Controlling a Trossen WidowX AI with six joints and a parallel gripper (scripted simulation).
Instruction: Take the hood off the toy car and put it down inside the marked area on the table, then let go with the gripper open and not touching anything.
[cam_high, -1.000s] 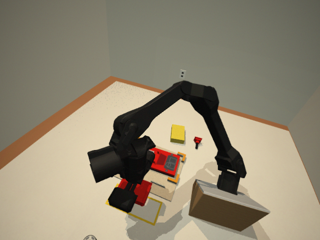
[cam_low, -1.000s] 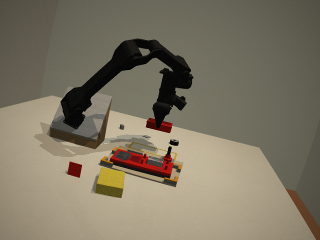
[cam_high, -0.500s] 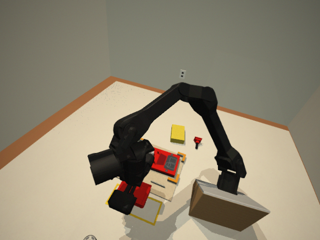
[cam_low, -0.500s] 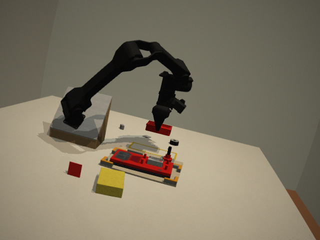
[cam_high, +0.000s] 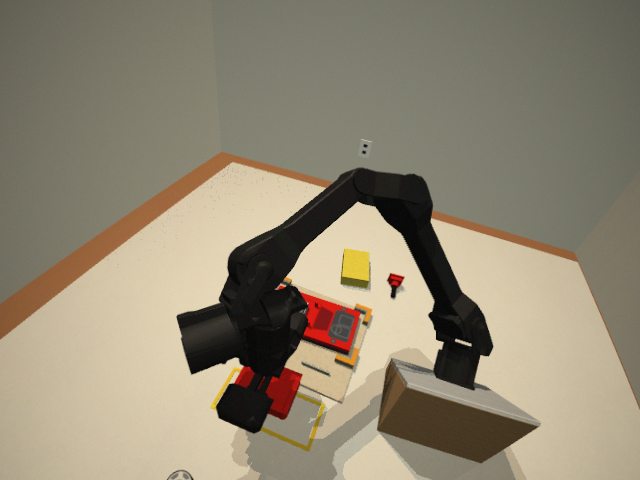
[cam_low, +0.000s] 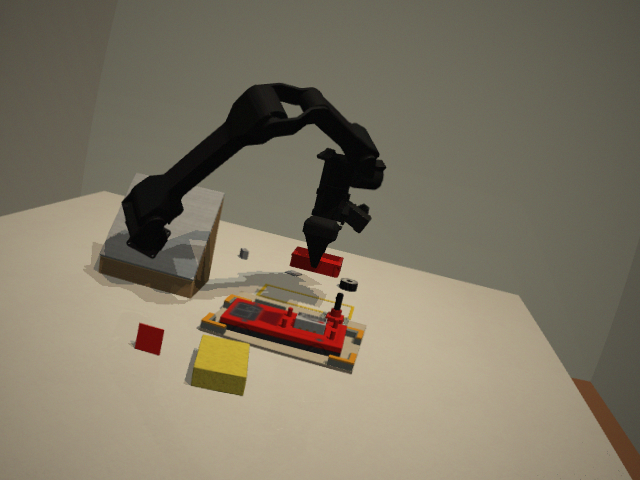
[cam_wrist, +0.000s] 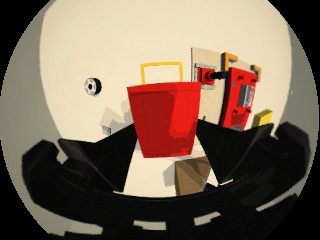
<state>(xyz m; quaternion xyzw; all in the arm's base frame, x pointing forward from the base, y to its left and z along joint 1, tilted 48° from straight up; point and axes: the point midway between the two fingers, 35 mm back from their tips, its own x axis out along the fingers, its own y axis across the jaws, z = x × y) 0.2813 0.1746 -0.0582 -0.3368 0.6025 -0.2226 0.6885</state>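
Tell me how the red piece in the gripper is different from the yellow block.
The red hood hangs in the air, pinched in the gripper; the yellow block lies on the table, untouched. The hood is red like the toy car; the block is yellow. The hood is above the yellow-outlined marked area; the block sits on the car's far side. Both look boxy.

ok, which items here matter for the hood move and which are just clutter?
Job:
claw, shut on the red hood
toy car
yellow marked area

Lying about:
yellow block
red square
black wheel
small grey cube
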